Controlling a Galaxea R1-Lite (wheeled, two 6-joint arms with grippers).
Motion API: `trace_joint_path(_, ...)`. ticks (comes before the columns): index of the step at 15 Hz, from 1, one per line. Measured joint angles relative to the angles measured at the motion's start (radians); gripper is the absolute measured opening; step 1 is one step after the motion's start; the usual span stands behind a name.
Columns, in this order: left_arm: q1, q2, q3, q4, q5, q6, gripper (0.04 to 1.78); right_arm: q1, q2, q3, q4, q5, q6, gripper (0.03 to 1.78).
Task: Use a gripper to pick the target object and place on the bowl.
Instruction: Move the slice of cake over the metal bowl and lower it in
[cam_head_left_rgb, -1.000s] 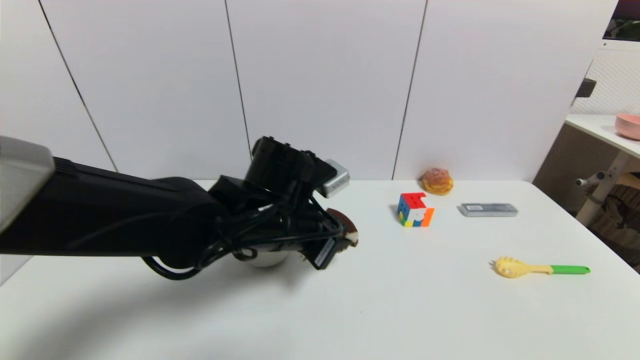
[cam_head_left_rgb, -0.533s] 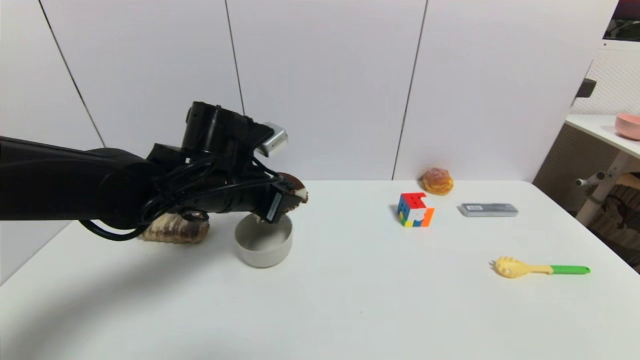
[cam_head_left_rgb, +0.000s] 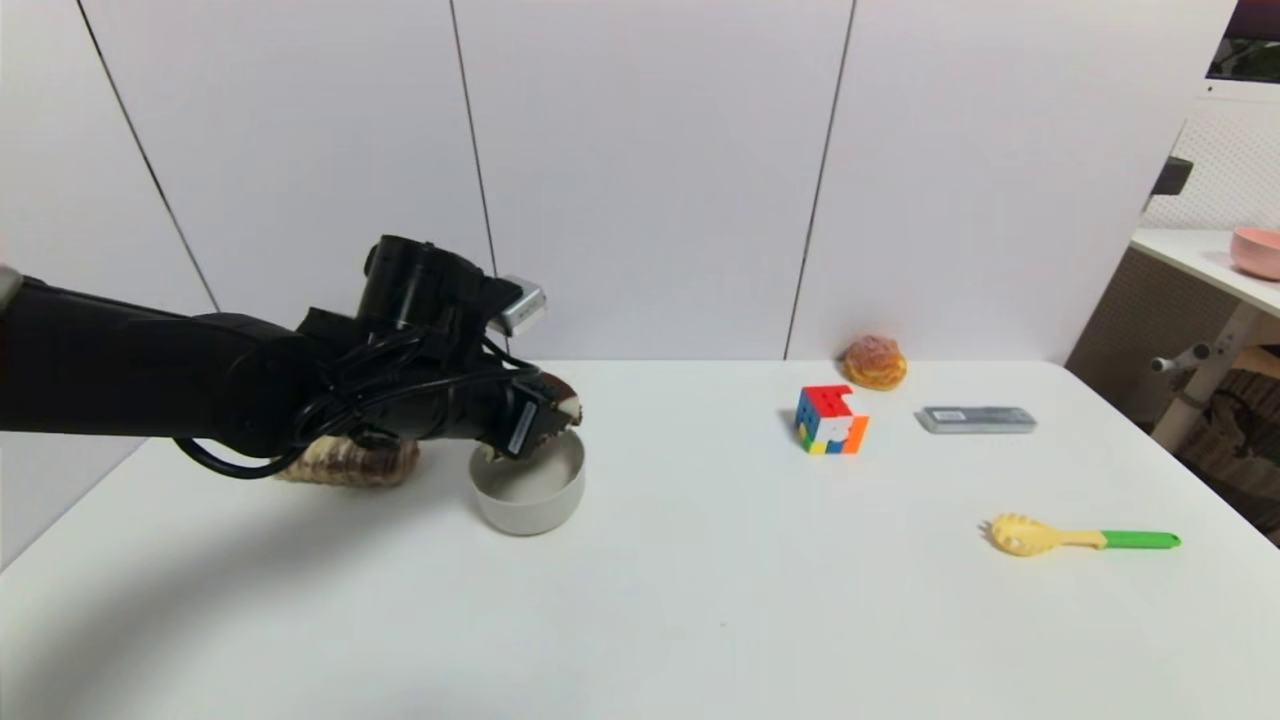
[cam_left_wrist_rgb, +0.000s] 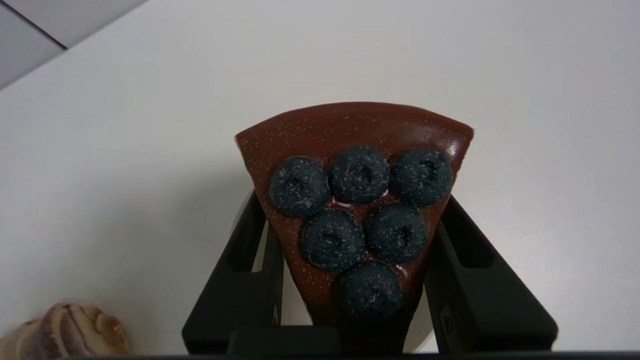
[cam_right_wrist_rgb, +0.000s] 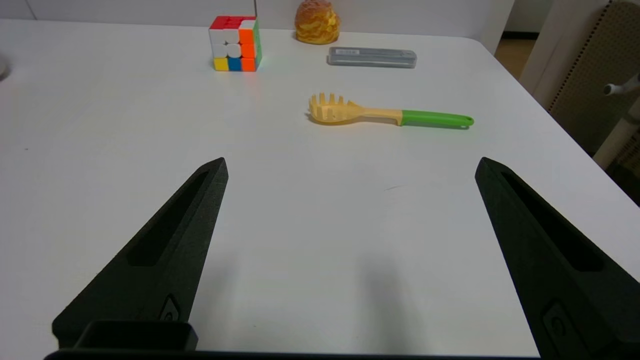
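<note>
My left gripper (cam_head_left_rgb: 535, 425) is shut on the cake slice (cam_head_left_rgb: 560, 402), a chocolate-topped wedge with blueberries. It holds the slice just over the far rim of the grey-white bowl (cam_head_left_rgb: 530, 500). In the left wrist view the slice (cam_left_wrist_rgb: 357, 210) sits wedged between the two black fingers (cam_left_wrist_rgb: 240, 280), its wide end pointing away from the wrist; the bowl is hidden beneath it there. My right gripper (cam_right_wrist_rgb: 350, 170) is open and empty, low over bare table near the front; it does not show in the head view.
A striped bread roll (cam_head_left_rgb: 350, 462) lies left of the bowl, partly behind my left arm. A colour cube (cam_head_left_rgb: 830, 420), an orange puff pastry (cam_head_left_rgb: 875, 362), a grey case (cam_head_left_rgb: 977, 419) and a yellow-green pasta spoon (cam_head_left_rgb: 1080, 537) lie at the right.
My left arm has swung left and drawn back with the cake slice, uncovering the bowl and the bread roll. In the last half second the slice has dropped closer to the bowl's rim.
</note>
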Motion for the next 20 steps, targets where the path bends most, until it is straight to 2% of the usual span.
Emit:
trace_joint_path(4,0.013,-0.004,0.013,0.081,-0.001,-0.001,0.78,0.000,0.000,0.000,0.000,0.000,0.001,1.71)
trace_joint_path(9,0.022,0.004,0.010,0.076,-0.001,0.000,0.78,0.000,0.000,0.000,0.000,0.000,0.000,1.71)
trace_joint_path(13,0.022,0.027,0.009,0.003,-0.002,-0.001,0.77,0.000,0.000,0.000,0.000,0.000,0.001,1.71)
trace_joint_path(20,0.021,0.018,0.041,0.042,-0.003,-0.022,0.77,0.000,0.000,0.000,0.000,0.000,0.000,1.71)
